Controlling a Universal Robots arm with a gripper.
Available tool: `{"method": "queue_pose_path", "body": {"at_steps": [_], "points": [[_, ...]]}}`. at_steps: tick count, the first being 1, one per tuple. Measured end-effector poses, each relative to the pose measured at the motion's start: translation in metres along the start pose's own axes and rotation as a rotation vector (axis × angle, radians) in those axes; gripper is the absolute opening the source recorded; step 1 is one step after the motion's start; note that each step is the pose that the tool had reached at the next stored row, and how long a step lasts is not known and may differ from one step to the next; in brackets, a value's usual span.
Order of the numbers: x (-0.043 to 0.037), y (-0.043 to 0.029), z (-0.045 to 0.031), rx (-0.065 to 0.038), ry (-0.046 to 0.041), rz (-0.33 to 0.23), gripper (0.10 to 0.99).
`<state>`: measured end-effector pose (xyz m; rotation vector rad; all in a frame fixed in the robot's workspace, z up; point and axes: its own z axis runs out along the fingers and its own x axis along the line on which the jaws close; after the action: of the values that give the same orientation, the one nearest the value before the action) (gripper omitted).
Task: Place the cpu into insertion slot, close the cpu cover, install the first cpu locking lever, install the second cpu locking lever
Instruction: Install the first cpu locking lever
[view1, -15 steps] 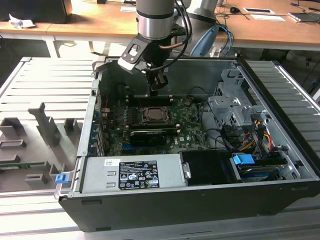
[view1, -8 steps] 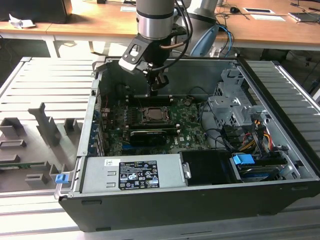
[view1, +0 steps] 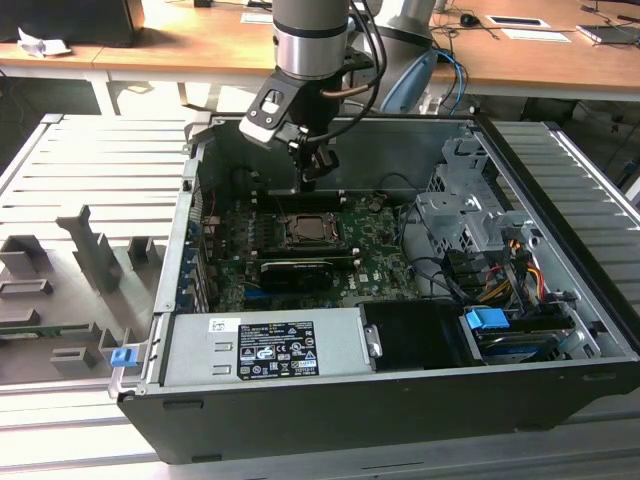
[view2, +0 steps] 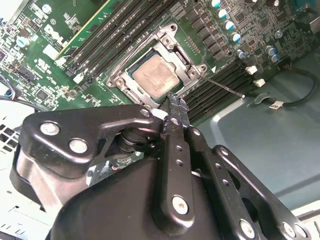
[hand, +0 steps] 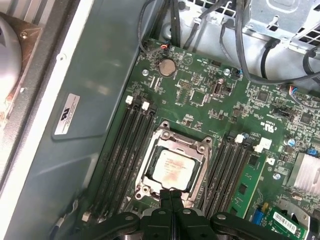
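The cpu lies flat in the insertion slot on the green motherboard, its pale metal top bare. The grey cpu cover is down around it as a frame. In the second wrist view a thin locking lever sticks out sideways from the socket over the memory slots. My gripper hangs above the socket's edge, apart from it, its black fingers pressed together with nothing between them.
The open computer case walls in the board. A long black card sits just in front of the socket, memory slots flank it, and cables with a drive cage crowd the exterior view's right. A grey power supply lies at the front.
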<state>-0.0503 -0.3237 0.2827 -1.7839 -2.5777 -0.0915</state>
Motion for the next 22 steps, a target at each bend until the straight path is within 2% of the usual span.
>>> {"method": "queue_pose_path", "body": {"at_steps": [22], "points": [[0.0, 0.0, 0.0, 0.005, 0.0059, -0.133, 0.106]]}}
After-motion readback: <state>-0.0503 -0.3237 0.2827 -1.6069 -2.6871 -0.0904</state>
